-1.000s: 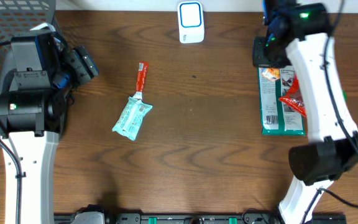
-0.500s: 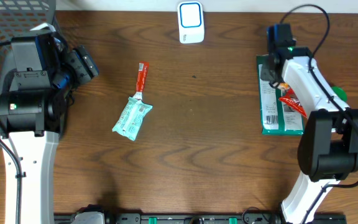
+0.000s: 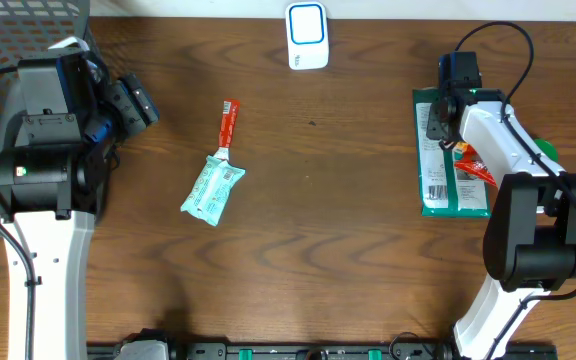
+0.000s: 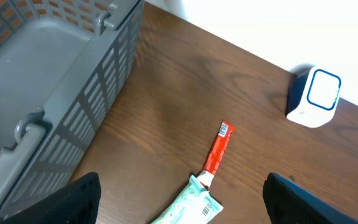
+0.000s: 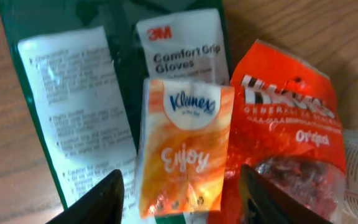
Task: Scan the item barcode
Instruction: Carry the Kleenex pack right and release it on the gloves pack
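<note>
The jaws of the right gripper (image 5: 183,190) stand apart, straddling the tissue pack (image 5: 182,143) without holding it; the left gripper (image 4: 182,193) gapes wide, empty; overhead, the pack lies at three o'clock atop the glove packet (image 5: 73,106); it is probably light, soft and slippery, so pinch it across its width.

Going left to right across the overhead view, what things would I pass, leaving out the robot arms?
gray basket → teal packet → white-and-blue scanner → green glove pack
</note>
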